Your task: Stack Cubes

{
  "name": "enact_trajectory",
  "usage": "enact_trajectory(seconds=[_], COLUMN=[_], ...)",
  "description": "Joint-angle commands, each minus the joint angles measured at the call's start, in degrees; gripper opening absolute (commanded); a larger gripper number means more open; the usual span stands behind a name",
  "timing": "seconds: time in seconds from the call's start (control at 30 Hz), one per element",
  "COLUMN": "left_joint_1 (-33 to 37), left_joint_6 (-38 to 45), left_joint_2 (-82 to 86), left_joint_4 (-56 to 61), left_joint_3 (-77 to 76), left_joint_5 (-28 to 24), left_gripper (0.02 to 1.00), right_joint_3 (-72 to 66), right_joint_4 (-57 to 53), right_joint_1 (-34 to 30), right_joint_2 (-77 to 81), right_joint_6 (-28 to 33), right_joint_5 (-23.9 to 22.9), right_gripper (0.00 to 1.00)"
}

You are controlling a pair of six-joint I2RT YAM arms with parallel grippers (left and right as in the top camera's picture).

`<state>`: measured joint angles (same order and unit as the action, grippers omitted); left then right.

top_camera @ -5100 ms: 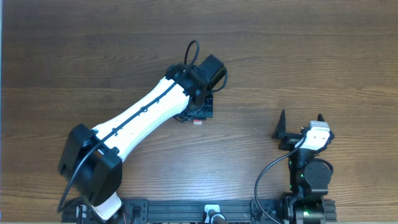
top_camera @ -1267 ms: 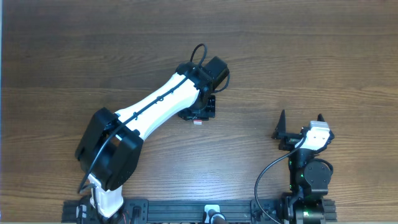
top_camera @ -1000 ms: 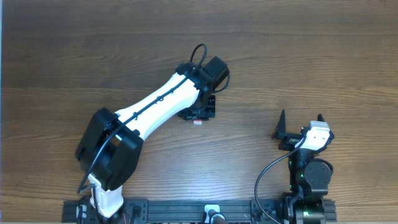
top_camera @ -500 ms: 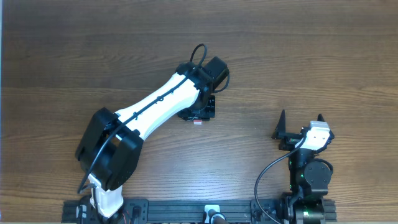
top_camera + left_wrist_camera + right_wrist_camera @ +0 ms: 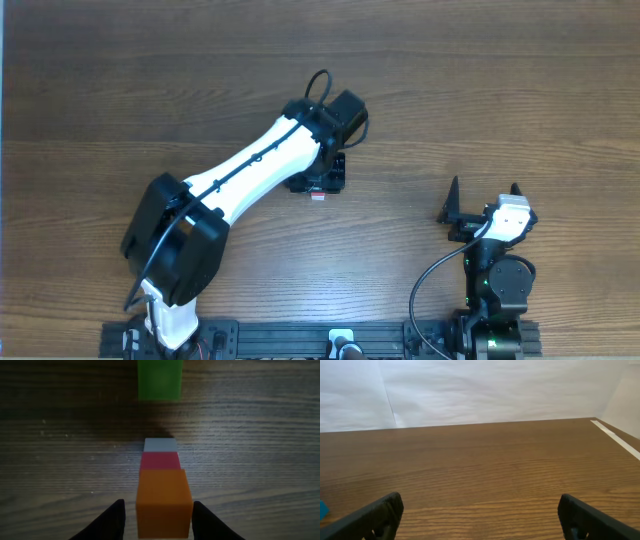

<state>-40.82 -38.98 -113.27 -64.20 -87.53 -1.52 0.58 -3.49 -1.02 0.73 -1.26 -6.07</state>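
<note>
Lowering and swinging its elbow inward since the earliest frame, the left arm is now hovering over the stack. The orange cube (image 5: 164,502) is sitting on top of the red cube (image 5: 160,461) and the grey cube (image 5: 160,445). The left gripper (image 5: 156,507) is flanking the orange cube, its fingers slightly parted, apparently letting go. The green cube (image 5: 160,380) is lying on the table (image 5: 260,435) just beyond the stack. It likely goes on next, which means rising clear and then grasping it. The right gripper (image 5: 485,185) is idling well away from the stack, fingers wide.

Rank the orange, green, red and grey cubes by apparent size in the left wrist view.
1. The orange cube: largest, but nearest the camera, so its lead is unsure.
2. The green cube: partly cut off by the picture's edge.
3. The red cube and the grey cube: only strips show past the orange one, and they look about alike.
</note>
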Motion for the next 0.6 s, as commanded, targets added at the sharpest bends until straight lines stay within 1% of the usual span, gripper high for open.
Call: enact_trajectory(seconds=[0.03, 0.27, 0.53, 0.6], left_joint_1=[1.92, 4.44, 5.86, 5.97], left_joint_6=[1.31, 2.82, 4.59, 5.62], left_joint_2=[-0.52, -0.52, -1.88, -2.51], left_joint_4=[-3.8, -5.84, -4.37, -4.2], left_joint_3=[-7.02, -13.42, -13.75, -13.75], left_joint_5=[-0.35, -0.39, -0.74, -1.36], left_gripper=[0.507, 0.52, 0.52, 0.535], right_joint_3=[-0.26, -0.26, -0.26, -0.26], right_joint_4=[-0.22, -0.22, -0.22, -0.22], right_joint_1=[0.31, 0.31, 0.31, 0.31], right_joint_2=[-0.39, -0.39, -0.39, -0.39], right_joint_6=[0.26, 0.26, 0.26, 0.24], right_joint_5=[0.46, 0.46, 0.46, 0.46], right_gripper=[0.991, 0.993, 0.993, 0.991])
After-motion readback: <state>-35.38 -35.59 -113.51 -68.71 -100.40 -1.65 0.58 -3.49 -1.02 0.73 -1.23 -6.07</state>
